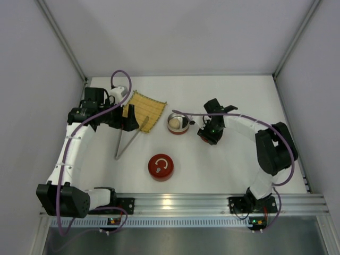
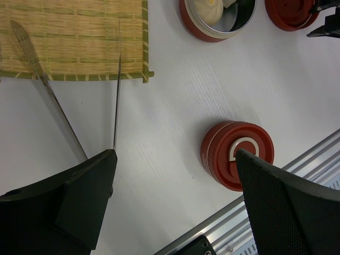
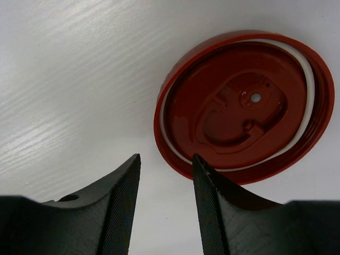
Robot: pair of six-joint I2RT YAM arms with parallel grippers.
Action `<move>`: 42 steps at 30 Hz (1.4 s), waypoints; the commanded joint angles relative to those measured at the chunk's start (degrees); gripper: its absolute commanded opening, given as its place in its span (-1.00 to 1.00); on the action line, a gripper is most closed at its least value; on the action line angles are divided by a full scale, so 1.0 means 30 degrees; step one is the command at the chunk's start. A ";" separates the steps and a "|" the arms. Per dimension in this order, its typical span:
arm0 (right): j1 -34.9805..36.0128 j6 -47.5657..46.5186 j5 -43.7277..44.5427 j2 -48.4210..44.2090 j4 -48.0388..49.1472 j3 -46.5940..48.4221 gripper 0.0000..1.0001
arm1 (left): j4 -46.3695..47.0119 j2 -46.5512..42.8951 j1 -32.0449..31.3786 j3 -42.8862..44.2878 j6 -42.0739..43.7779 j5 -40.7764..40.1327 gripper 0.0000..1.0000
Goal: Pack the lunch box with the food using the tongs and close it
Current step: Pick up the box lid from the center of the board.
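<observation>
The left gripper (image 2: 175,156) is standing spread and the right gripper (image 3: 166,159) is closing, both empty.
Left is hanging over the tongs (image 2: 116,106); right is hovering beside the upturned red lid (image 3: 244,106).

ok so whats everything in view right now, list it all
mat: one, yellow woven, back left of the table
tongs: one, silver, tips on the mat, handle toward the near edge
lunch box: one, red with silver inside, open, centre
bun: one, white, inside the lunch box
lid: one, red, upside down right of the lunch box
round container: one, red with silver handle on top, near centre
table: one, white
left arm: one, white and black, over the tongs, jaws wide open, empty
right arm: one, white and black, by the lid, jaws apart, empty
</observation>
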 commanded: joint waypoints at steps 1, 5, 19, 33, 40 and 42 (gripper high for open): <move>0.0664 -0.0669 0.0260 0.0520 0.1356 0.0195 -0.14 | 0.0746 -0.0318 0.0040 0.0361 0.0397 0.0111 0.96; 0.0871 -0.0903 0.0553 0.0873 0.1825 -0.0185 -0.20 | 0.0746 -0.0171 0.0011 0.0536 0.0426 -0.0006 0.96; 0.1808 -0.1518 0.0351 -0.0031 0.1652 -0.1535 -1.00 | 0.1506 -0.0258 0.0040 0.0390 0.0950 0.1017 0.97; 0.1838 -0.4389 -0.8026 -0.6592 -0.7047 0.2858 -1.00 | -0.0130 -0.2514 -0.0076 -0.1220 1.7321 1.0126 0.97; 0.3183 -0.3398 -1.1717 -0.7183 -0.8576 0.4852 -1.00 | -0.1888 -0.2865 -0.5894 -0.0108 2.4178 0.8452 0.94; 0.4029 -0.2401 -1.1985 -0.7270 -0.7991 0.4999 -1.00 | -0.1804 -0.3361 -0.8935 -0.0224 2.5265 0.7148 0.95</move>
